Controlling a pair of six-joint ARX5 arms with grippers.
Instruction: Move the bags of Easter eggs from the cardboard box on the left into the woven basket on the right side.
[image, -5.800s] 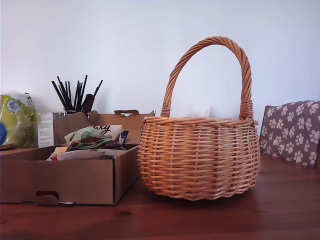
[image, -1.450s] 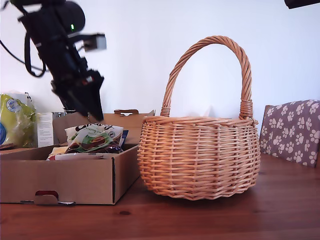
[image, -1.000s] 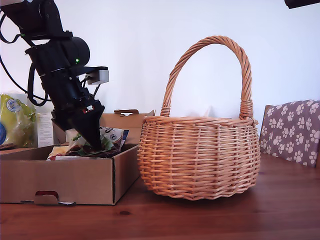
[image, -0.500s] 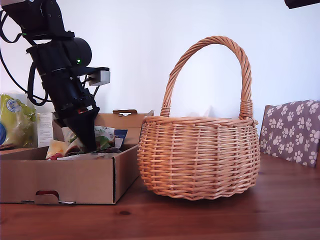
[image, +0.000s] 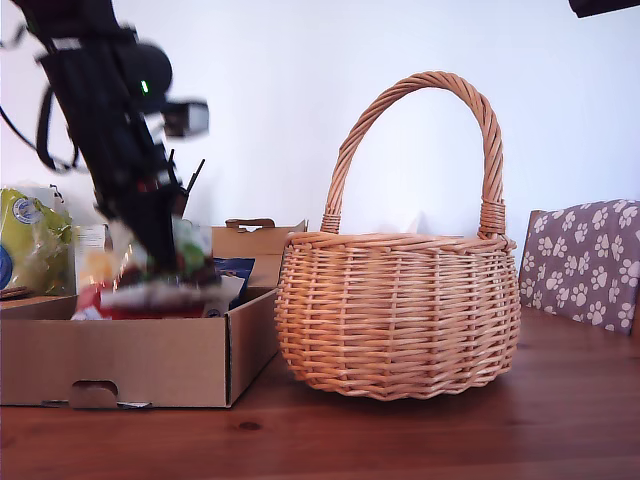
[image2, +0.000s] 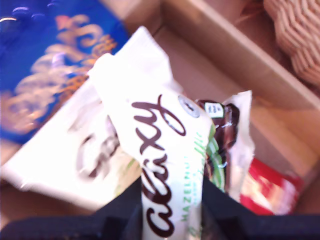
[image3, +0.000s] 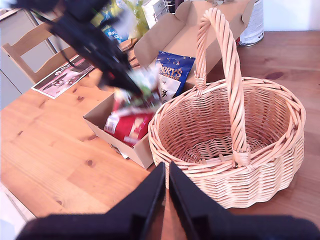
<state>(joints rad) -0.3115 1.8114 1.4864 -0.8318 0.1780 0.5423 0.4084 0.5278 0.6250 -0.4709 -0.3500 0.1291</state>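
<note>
Glossy film of the white pouch (image: 150, 285) hangs blurred at left centre of the exterior view above the cardboard box (image: 140, 350), my first end effector (image2: 170, 215) clamps its crimped edge, likely light and slippery; my second end effector (image3: 167, 200), fingers together, hovers high to the right of the woven basket (image3: 270, 165).

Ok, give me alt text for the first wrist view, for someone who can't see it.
My first gripper pinches a white candy bag with dark script lettering, above the cardboard box. Beneath it lie another white bag, a blue bag and a red packet; the basket shows at one corner.
</note>
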